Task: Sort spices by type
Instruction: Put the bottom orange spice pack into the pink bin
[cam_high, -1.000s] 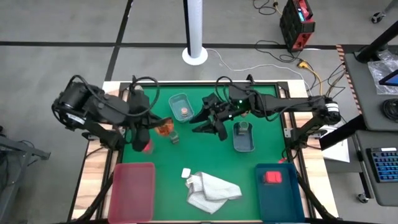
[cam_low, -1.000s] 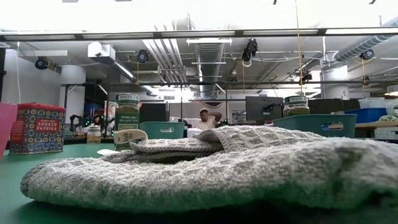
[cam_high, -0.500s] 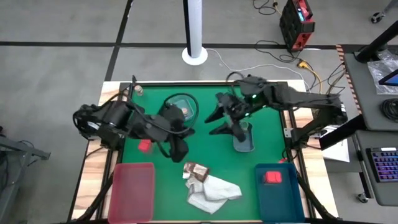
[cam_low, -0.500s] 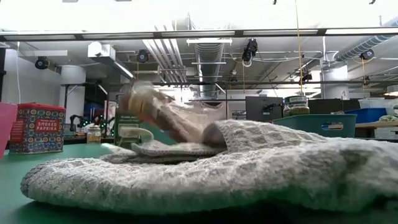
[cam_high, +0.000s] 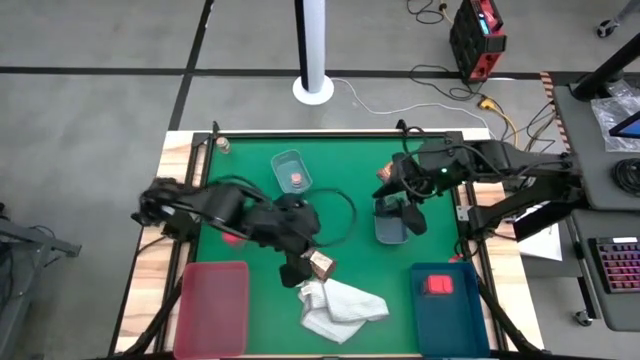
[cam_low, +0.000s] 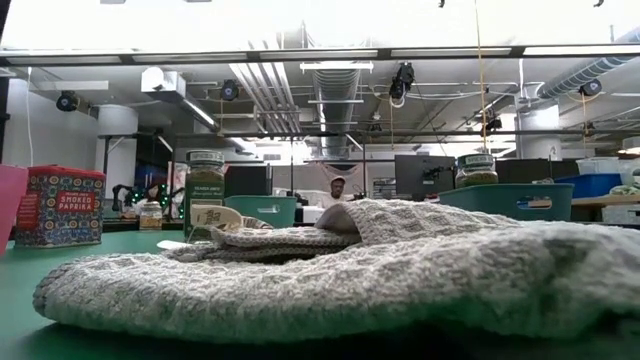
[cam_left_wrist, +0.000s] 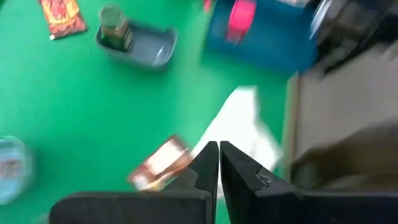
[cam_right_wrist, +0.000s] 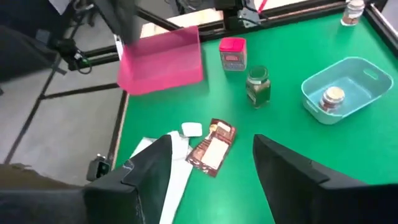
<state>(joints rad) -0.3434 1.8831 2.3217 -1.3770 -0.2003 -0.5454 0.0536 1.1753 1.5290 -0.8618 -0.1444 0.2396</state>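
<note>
My left gripper (cam_high: 298, 268) hangs shut, well above the table's middle, touching nothing; the left wrist view shows its fingers (cam_left_wrist: 217, 165) closed. Below it a brown packet (cam_high: 321, 265) lies flat on the green mat beside the white cloth (cam_high: 342, 305). My right gripper (cam_high: 405, 205) is open and empty above the grey tray (cam_high: 383, 232), which holds a greenish jar (cam_left_wrist: 115, 28). A red-orange packet (cam_high: 385, 176) lies next to that tray. A pink-topped jar (cam_high: 297, 178) sits in the pale tray (cam_high: 283, 162). A second greenish jar (cam_right_wrist: 257, 86) and a red tin (cam_right_wrist: 233, 53) stand on the mat.
A pink tray (cam_high: 213, 305) stands at the near left. A dark blue tray (cam_high: 445, 310) at the near right holds a red block (cam_high: 437, 284). A small jar (cam_high: 224, 145) stands at the far left corner, and a small white piece (cam_right_wrist: 191, 129) lies by the cloth.
My left gripper has swung from the far left toward the table's middle and near edge, sinking. The brown packet that was at its fingers a second ago has dropped to the mat beside the white cloth. My right gripper has drawn back toward the table's right edge.
</note>
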